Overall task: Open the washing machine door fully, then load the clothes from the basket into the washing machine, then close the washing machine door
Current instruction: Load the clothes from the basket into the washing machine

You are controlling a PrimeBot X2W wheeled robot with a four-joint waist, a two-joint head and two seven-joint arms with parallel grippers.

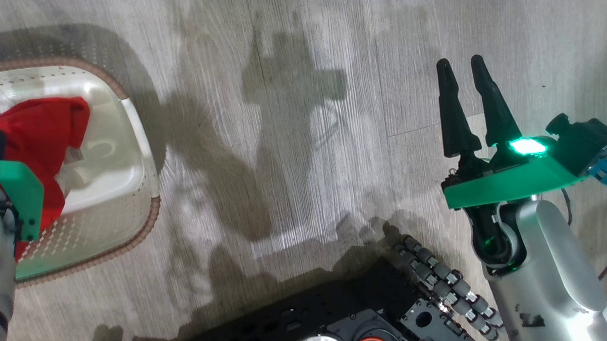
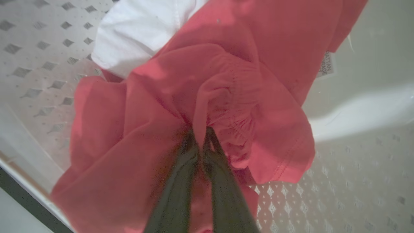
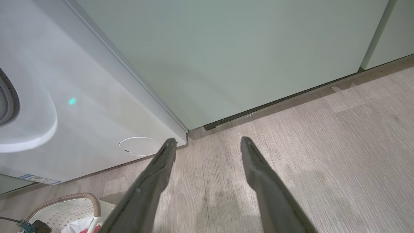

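The left gripper pinches a fold of the red garment in the basket, beside the white garment. The basket's label is only partly legible ("…ATTAN"). The right gripper hangs spread above the floor, near the washing machine.

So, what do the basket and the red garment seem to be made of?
The basket: probably cream plastic, slightly glossy, with moulded perforations; its brown rim looks woven. The red garment: soft matte fabric, maybe cotton knit; it creases and has a stitched hem.
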